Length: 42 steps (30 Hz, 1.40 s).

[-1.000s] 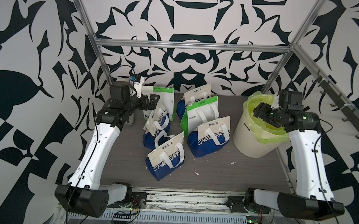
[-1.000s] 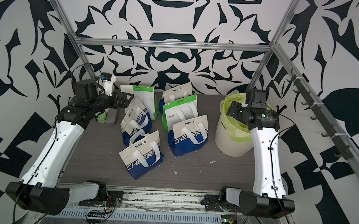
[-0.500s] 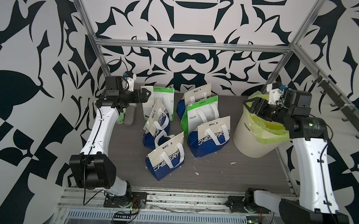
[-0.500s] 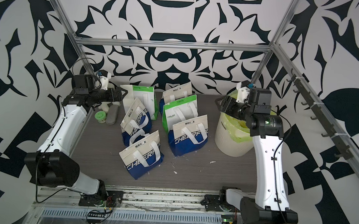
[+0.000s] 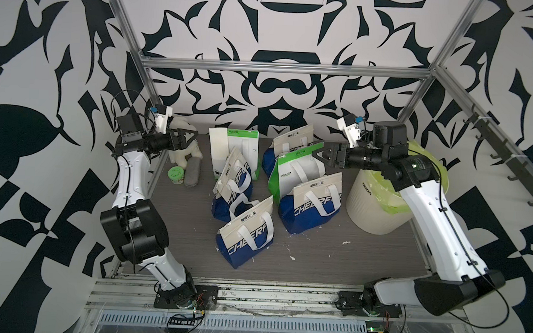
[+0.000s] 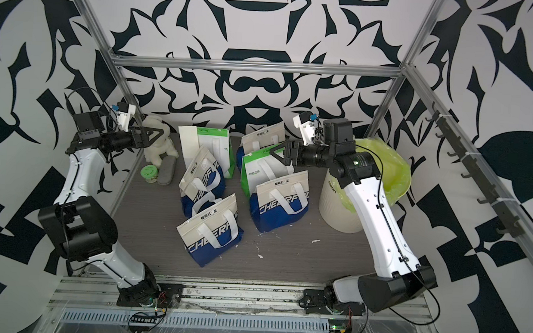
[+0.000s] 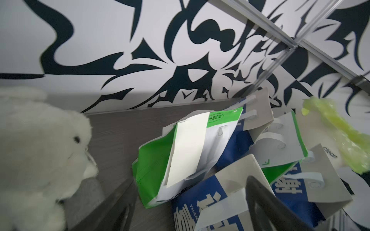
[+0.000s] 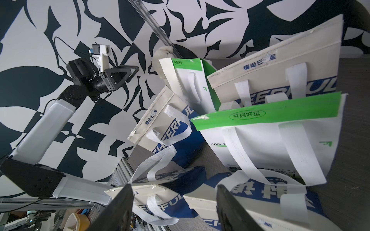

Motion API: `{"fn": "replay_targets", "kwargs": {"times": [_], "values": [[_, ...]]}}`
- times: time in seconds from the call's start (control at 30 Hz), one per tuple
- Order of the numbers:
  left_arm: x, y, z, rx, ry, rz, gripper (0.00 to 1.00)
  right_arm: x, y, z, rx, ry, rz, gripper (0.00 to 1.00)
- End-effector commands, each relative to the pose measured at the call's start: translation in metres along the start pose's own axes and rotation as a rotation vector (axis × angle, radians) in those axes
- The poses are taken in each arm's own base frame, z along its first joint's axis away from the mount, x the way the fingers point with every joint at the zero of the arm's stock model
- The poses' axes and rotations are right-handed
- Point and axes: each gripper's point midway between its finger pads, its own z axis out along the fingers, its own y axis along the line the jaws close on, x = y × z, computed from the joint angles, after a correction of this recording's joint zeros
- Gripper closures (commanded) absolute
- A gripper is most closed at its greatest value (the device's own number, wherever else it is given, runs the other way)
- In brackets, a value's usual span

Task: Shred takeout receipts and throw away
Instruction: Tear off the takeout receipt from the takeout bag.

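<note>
left gripper [image 5: 192, 137] hangs released and empty at the back left of the table [image 5: 177, 225], just beside the plush toy [image 5: 181, 156]. in the left wrist view its fingers [image 7: 260, 200] stand wide apart with nothing between them. right gripper [image 5: 319, 153] is likewise spread and empty, poised over the middle green-and-white bag [image 5: 293, 175], with the bin [image 5: 372, 210] to its right.

the likeliest slip-up is a grab that takes more than paper. the receipt [image 7: 187, 148] lies flat on the face of the far green-and-white bag [image 5: 244, 147], so closing jaws could pinch the bag's fabric or its handle along with it and drag or tip the bag into the blue-and-white bags [image 5: 236, 187] beside it. a shallow pinch on such thin paper could also let it slide free. a swing of the left arm could knock the plush toy.

the receipt sits ahead of the left gripper's open jaws, toward the table's middle and a little lower, near but not touching. it is well apart from the right gripper, with bags between. whether its lower end is tucked under the handle is unclear. no other receipt shows clearly.
</note>
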Motion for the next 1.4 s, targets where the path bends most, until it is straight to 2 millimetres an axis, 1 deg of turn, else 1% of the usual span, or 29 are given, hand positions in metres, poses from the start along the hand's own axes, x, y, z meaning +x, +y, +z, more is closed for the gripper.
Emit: {"fn": "replay_targets", "kwargs": {"times": [0.0, 0.13, 0.23, 0.33, 0.47, 0.6, 0.7, 0.73, 0.83, 0.93, 1.03, 1.17, 1.2, 1.27, 1.37], "values": [[0.0, -0.004, 0.011, 0.124, 0.014, 0.024, 0.14, -0.018, 0.027, -0.006, -0.058, -0.051, -0.087, 0.35], [0.002, 0.012, 0.026, 0.154, 0.025, 0.007, 0.14, -0.014, 0.028, 0.008, -0.055, -0.019, -0.087, 0.35], [0.011, 0.022, 0.038, 0.149, 0.058, 0.005, 0.14, -0.011, 0.03, 0.019, -0.055, 0.01, -0.096, 0.35], [0.016, 0.024, 0.05, 0.157, 0.079, 0.024, 0.14, -0.009, 0.034, 0.031, -0.068, 0.034, -0.104, 0.36], [0.02, 0.025, 0.067, 0.142, 0.089, 0.104, 0.13, -0.009, 0.039, 0.045, -0.082, 0.063, -0.122, 0.36], [0.019, 0.033, 0.076, 0.148, 0.079, 0.115, 0.12, -0.008, 0.045, 0.056, -0.095, 0.079, -0.13, 0.37], [0.02, 0.035, 0.083, 0.172, 0.08, 0.106, 0.14, -0.008, 0.048, 0.063, -0.102, 0.093, -0.134, 0.38], [0.02, 0.035, 0.085, 0.184, 0.08, 0.101, 0.18, -0.008, 0.048, 0.065, -0.103, 0.096, -0.136, 0.38], [0.025, 0.028, 0.09, 0.217, 0.087, 0.09, 0.25, -0.01, 0.049, 0.071, -0.101, 0.095, -0.14, 0.4], [0.03, 0.013, 0.096, 0.267, 0.093, 0.095, 0.38, -0.014, 0.05, 0.075, -0.085, 0.082, -0.142, 0.42], [0.034, -0.006, 0.1, 0.308, 0.1, 0.112, 0.5, -0.022, 0.047, 0.08, -0.057, 0.049, -0.132, 0.45], [0.039, -0.035, 0.106, 0.349, 0.104, 0.152, 0.71, -0.028, 0.047, 0.091, -0.037, 0.02, -0.143, 0.46], [0.04, -0.04, 0.107, 0.359, 0.105, 0.157, 0.76, -0.029, 0.047, 0.095, -0.031, 0.016, -0.152, 0.46], [0.043, -0.049, 0.109, 0.372, 0.109, 0.153, 0.79, -0.03, 0.048, 0.105, -0.019, 0.014, -0.165, 0.46], [0.046, -0.056, 0.114, 0.391, 0.113, 0.138, 0.87, -0.033, 0.048, 0.124, 0.008, 0.016, -0.182, 0.46]]}}
